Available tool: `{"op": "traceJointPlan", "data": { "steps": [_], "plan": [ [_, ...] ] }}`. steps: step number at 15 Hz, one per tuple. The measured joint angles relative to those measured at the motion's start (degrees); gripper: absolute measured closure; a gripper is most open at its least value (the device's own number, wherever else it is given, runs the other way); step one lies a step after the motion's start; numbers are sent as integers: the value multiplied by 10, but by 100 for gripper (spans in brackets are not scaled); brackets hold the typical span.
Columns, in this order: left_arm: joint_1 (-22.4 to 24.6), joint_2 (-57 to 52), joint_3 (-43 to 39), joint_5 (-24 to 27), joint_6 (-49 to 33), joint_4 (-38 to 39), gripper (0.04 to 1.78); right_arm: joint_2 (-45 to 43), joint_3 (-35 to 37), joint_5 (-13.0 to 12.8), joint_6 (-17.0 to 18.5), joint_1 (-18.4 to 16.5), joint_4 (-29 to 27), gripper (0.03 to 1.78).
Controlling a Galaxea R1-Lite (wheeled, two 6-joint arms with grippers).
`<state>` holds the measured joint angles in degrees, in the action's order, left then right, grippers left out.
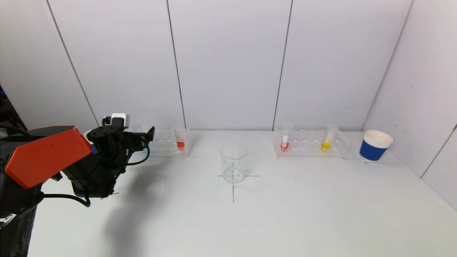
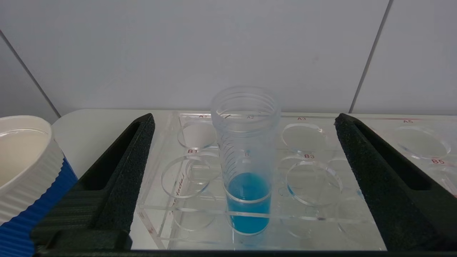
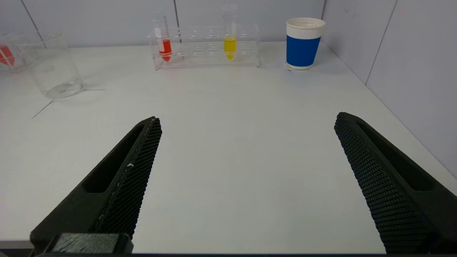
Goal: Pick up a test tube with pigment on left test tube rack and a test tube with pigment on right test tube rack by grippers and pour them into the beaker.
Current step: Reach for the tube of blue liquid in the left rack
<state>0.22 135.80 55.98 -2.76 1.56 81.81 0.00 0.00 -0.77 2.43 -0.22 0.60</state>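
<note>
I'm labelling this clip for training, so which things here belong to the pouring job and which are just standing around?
Belong to the job:
- blue tube, between the open left gripper fingers
- left rack
- red tube in it
- right rack, its red tube and yellow tube
- beaker
- right gripper, open, well short of the racks

Standing around:
- right paper cup
- left paper cup

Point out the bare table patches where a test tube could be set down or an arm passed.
Free: the white table nearer than the clear glass beaker, and the strip between it and the right clear plastic rack. Crowded: the left clear rack, where the open left gripper straddles the blue-pigment tube. The open right gripper hovers over bare table.
</note>
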Motion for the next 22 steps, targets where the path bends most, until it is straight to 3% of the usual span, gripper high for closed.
{"op": "traceJointPlan", "data": {
  "steps": [22],
  "plan": [
    [1, -4, 4, 1, 0, -1, 6, 0, 0, 0, 0, 0, 0, 5]
  ]
}}
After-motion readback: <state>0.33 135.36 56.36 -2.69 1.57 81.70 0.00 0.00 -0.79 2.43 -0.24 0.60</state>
